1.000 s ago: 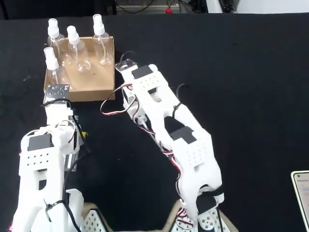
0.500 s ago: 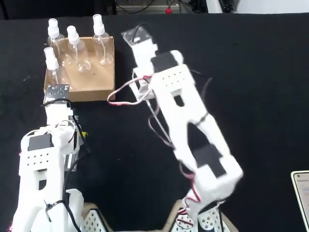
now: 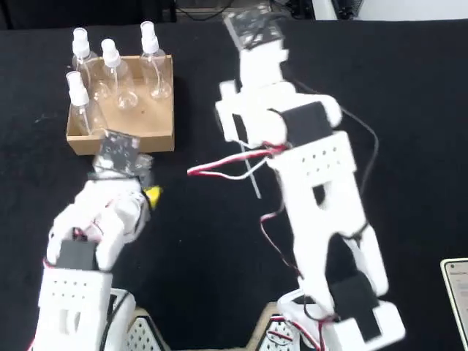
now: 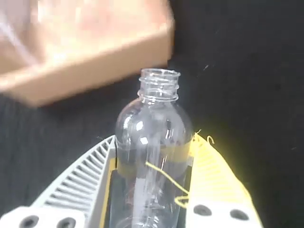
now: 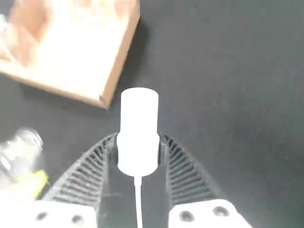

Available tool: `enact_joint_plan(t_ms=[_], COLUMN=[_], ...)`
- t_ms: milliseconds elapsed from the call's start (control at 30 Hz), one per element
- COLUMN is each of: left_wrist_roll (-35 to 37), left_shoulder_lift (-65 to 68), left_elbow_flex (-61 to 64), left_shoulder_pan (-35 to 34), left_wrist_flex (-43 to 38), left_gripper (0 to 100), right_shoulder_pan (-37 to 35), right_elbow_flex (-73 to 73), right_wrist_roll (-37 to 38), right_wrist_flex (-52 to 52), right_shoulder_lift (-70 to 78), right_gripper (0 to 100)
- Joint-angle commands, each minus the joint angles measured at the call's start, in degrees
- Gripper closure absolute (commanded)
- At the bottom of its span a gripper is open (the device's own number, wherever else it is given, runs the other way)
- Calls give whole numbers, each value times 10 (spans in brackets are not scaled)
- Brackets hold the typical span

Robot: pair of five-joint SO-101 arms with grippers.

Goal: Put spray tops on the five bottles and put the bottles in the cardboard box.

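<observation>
My left gripper [image 4: 154, 142] is shut on a clear bottle [image 4: 153, 142] whose open threaded neck has no top. In the high view this gripper [image 3: 142, 191] sits just in front of the cardboard box [image 3: 162, 130]. My right gripper [image 5: 138, 140] is shut on a white spray top [image 5: 138, 130], held upright. Its thin dip tube [image 3: 251, 175] hangs under the raised right arm, right of the box. Inside the box stand several capped bottles [image 3: 113, 67]. The right wrist view also shows the box [image 5: 114, 71] and the bottle [image 5: 21, 145] in the other gripper.
A black cloth [image 3: 409, 131] covers the table. Part of a white flat object [image 3: 457, 289] lies at the right edge. Red and white cables [image 3: 219, 167] hang between the arms. Open cloth lies to the right of the right arm.
The right arm has risen from beside the box and swung up and away to the right. The left arm has turned and shifted right along the box's front.
</observation>
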Motion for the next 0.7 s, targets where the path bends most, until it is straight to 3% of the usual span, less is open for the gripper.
enact_joint_plan(t_ms=[0, 367, 667], left_wrist_roll=[4, 91, 150], left_shoulder_lift=[-121, -310, -311], left_elbow_flex=[7, 82, 137], left_shoulder_pan=[46, 109, 163], left_wrist_flex=[-8, -15, -77], left_gripper=[855, 855, 855], right_shoulder_pan=[4, 3, -17], right_elbow_flex=[-7, 83, 167], right_wrist_roll=[-55, -163, -184], right_wrist_flex=[-60, -256, -397], right_shoulder_lift=[-62, -146, -184], right_gripper=[987, 987, 984])
